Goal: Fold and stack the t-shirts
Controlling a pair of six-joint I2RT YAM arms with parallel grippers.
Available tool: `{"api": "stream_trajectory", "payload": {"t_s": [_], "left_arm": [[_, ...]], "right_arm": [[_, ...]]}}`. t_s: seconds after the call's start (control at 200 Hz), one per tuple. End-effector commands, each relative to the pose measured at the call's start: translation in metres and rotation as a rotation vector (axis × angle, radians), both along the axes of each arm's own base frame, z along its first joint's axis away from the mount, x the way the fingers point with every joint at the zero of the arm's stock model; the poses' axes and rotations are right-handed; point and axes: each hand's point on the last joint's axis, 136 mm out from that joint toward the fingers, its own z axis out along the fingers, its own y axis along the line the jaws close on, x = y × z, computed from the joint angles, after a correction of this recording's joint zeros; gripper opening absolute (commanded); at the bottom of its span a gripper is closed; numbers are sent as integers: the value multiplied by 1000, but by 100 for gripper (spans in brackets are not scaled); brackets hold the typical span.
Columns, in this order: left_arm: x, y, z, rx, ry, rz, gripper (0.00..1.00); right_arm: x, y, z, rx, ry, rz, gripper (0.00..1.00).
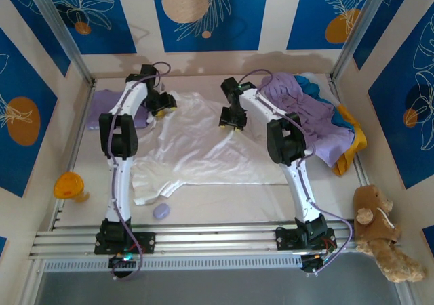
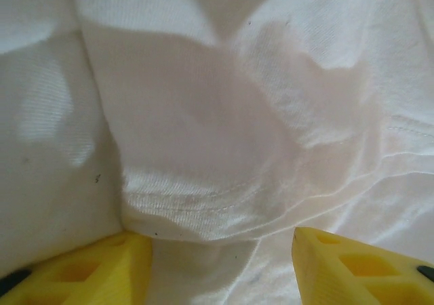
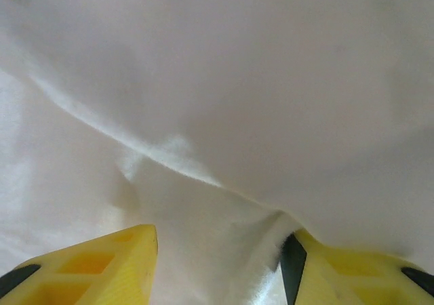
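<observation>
White t-shirt (image 1: pixel 196 149) is spread mid-table (image 1: pixel 271 193), fold not begun. Left gripper (image 1: pixel 163 105) & right gripper (image 1: pixel 232 120) are seen at its far side, jaws approx. half open, cloth between, no clamp evident. Next: cloth to be pinched, drawn nearward.

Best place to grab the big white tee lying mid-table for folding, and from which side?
Pinch the large white cloth t-shirt at its stitched hem along the far edge, coming straight down from above. It lies spread nearly flat, so likely only edges and raised folds offer a bite.
</observation>
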Motion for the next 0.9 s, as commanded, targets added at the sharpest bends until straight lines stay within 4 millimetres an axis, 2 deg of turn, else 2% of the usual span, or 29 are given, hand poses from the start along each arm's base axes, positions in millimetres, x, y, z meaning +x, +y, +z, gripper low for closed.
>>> {"api": "stream_trajectory", "payload": {"t_s": [0.0,0.095,0.165,0.25,0.36,0.49,0.63,0.76,0.895], "left_arm": [[-10,-13,96,-89,-141,-14,59],[-33,-11,125,-90,-156,-41,61],[-54,-5,138,-63,-148,-64,63],[-82,6,142,-24,-125,-81,64],[-122,23,136,4,-89,-79,64],[-165,38,121,-8,-46,-52,64],[-200,48,107,-8,-3,-35,64],[-222,59,94,-3,30,-6,64],[-236,76,90,8,40,33,64]], "right_arm": [[-20,-3,57,24,-46,-1,52],[-46,-17,86,2,-88,-36,52],[-69,-33,102,-1,-103,-81,52],[-103,-55,117,-7,-107,-151,52],[-156,-86,119,-31,-76,-243,52],[-216,-124,101,-69,-25,-345,52],[-261,-167,76,-150,-7,-506,49],[-283,-195,51,-183,-14,-660,43],[-282,-206,33,-145,-37,-724,40]]}}
